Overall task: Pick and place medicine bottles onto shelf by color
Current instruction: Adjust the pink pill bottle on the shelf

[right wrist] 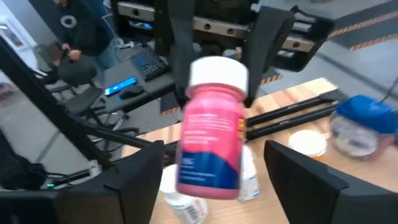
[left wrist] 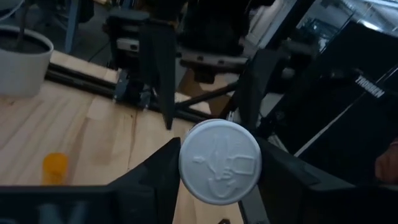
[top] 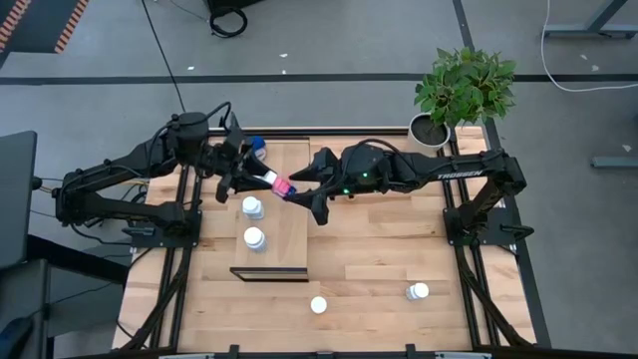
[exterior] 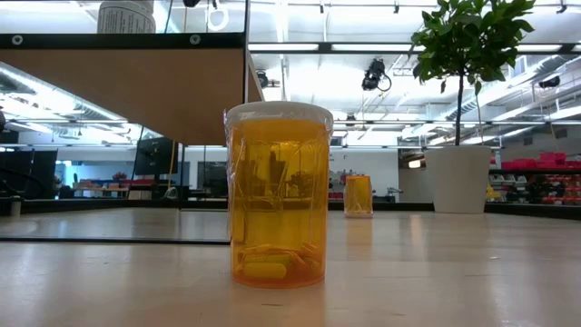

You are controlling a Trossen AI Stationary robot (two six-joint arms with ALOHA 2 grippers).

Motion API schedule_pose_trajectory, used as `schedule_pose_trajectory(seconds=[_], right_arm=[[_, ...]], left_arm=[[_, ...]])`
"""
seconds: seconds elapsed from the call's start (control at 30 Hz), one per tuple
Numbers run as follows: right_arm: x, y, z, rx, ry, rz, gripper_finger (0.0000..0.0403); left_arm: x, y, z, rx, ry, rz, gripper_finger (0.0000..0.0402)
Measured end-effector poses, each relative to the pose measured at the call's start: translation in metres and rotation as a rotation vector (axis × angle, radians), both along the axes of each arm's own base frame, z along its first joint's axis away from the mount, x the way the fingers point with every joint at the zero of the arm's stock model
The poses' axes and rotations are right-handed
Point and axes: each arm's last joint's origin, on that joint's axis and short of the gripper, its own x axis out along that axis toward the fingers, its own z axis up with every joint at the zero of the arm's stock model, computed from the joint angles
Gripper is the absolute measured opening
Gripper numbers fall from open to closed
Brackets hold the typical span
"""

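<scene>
A pink medicine bottle (top: 280, 184) with a white cap (left wrist: 219, 160) hangs in the air over the far end of the light-wood shelf (top: 284, 249). My left gripper (top: 254, 175) is shut on its cap end. My right gripper (right wrist: 214, 180) is open; its fingers stand on either side of the pink body (right wrist: 211, 140) with a gap on each side. Two white-capped bottles (top: 253, 207) (top: 255, 238) and a blue one (top: 257, 146) stand upright on the shelf. Two more bottles (top: 318, 305) (top: 418, 291) stand on the tabletop near its front edge. My left gripper pinches the bottle at its white cap end (left wrist: 186, 163) between its two fingers (left wrist: 158, 177), coming in about level from the table's left, along the bottle. The bottle lies roughly level, clear of the shelf, its bottom toward my right gripper.
A potted plant (top: 464, 85) stands at the table's far right corner. In the low view an orange bottle (exterior: 278, 195) stands close in front, a second orange bottle (exterior: 358, 195) stands farther back, and the raised shelf (exterior: 127, 86) is on the left.
</scene>
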Motion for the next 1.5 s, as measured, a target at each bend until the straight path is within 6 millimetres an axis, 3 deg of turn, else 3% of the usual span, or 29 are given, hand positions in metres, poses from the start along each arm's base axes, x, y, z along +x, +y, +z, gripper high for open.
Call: schedule_pose_trajectory(seconds=[0.3, 0.63, 0.8, 1.07, 1.3, 1.5], right_arm=[[0.000, -0.002, 0.000, 0.063, 0.003, 0.017, 0.0298], [0.006, -0.019, -0.013, 0.242, 0.089, 0.095, 0.0298], [0.006, -0.020, -0.014, 0.272, 0.102, 0.119, 0.0298], [0.006, -0.016, -0.014, 0.338, 0.116, 0.159, 0.0298], [0.005, -0.014, -0.016, 0.364, 0.141, 0.187, 0.0298], [0.005, -0.014, -0.017, 0.355, 0.152, 0.189, 0.0298]], left_arm=[[0.003, -0.002, -0.003, 0.010, 0.015, -0.031, 0.0198], [0.020, -0.008, -0.013, -0.008, 0.064, -0.111, 0.0184], [0.028, -0.011, -0.018, -0.014, 0.085, -0.135, 0.0200], [0.041, -0.011, -0.023, -0.015, 0.082, -0.147, 0.0180], [0.042, -0.011, -0.023, -0.015, 0.078, -0.146, 0.0203], [0.042, -0.011, -0.023, -0.018, 0.079, -0.145, 0.0187]])
